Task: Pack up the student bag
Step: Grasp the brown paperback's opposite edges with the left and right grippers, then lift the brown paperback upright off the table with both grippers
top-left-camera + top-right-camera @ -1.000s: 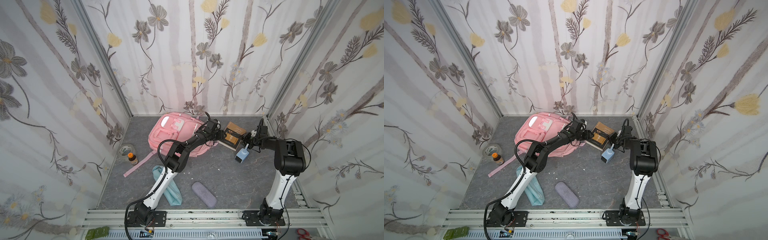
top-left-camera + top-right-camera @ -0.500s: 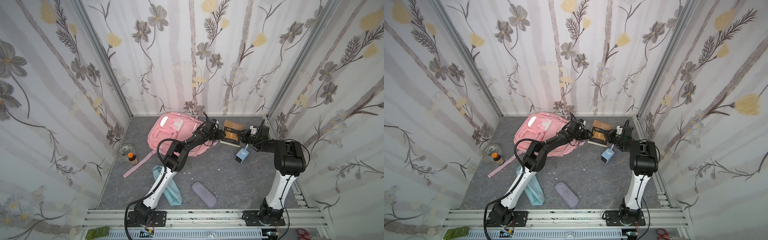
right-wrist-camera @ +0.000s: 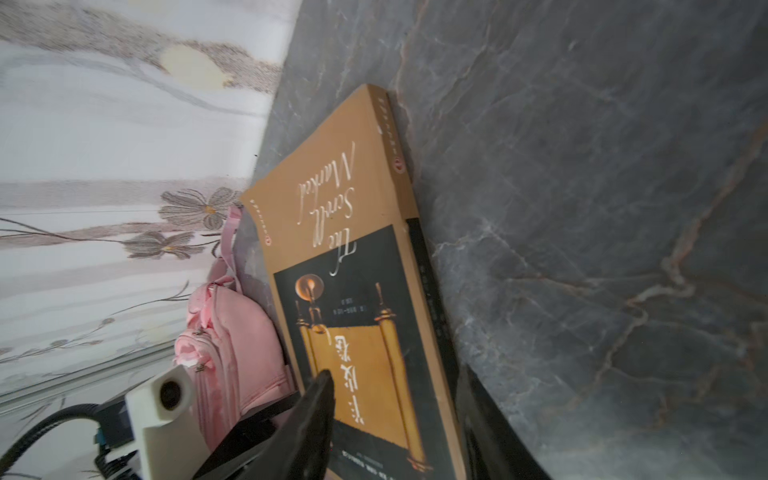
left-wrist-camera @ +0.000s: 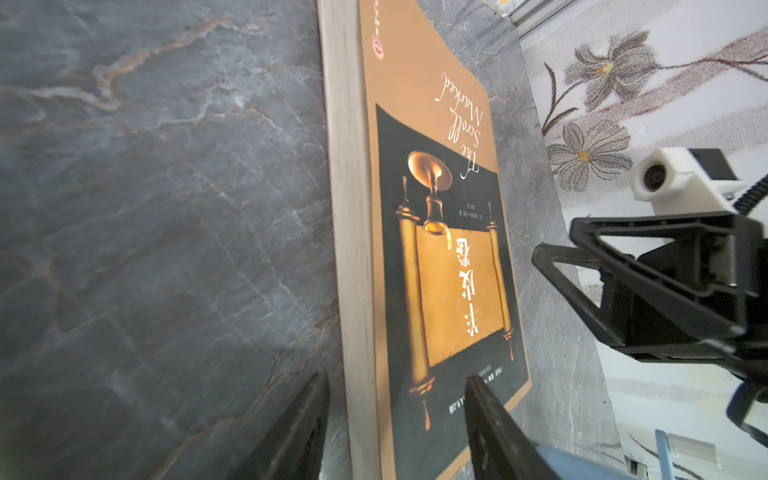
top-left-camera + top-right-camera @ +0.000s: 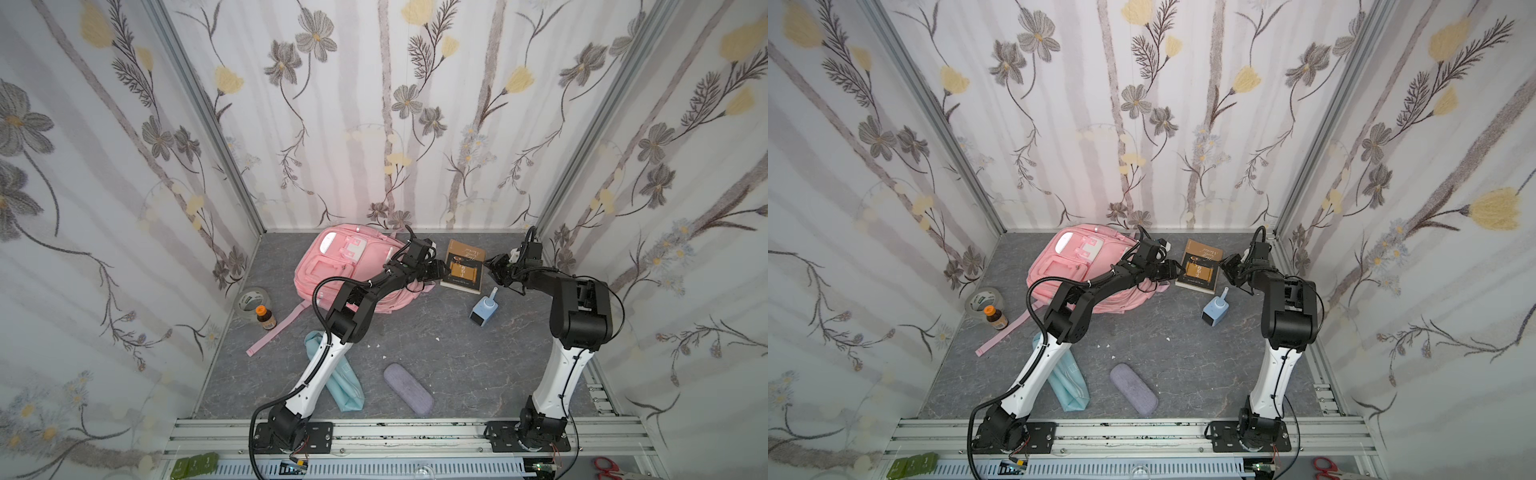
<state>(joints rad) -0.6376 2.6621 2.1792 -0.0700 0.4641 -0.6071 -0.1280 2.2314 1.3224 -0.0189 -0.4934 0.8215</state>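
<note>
The pink bag (image 5: 345, 270) lies flat at the back of the table (image 5: 436, 332) with its front pockets up. A brown book (image 5: 463, 266) lies just beside it on its right, flat and cover up. The book's long axis runs from the back wall toward the front, so each of its long edges faces one arm.

The left hand (image 5: 439, 270) is at the page edge, the side toward the bag. In its wrist view the fingers (image 4: 307, 419) stand apart, one low beside the pages and the other over the cover. They are astride the edge but not clamped on it.

The right hand (image 5: 494, 269) faces the spine from the opposite side. It is released too, with its tips just beside that edge; I cannot tell whether they touch it.

Both hands are about equally near the book. The left one sits between book and bag, so the book probably has to travel leftward past it. I cannot tell whether the bag's main zip is open.
</note>
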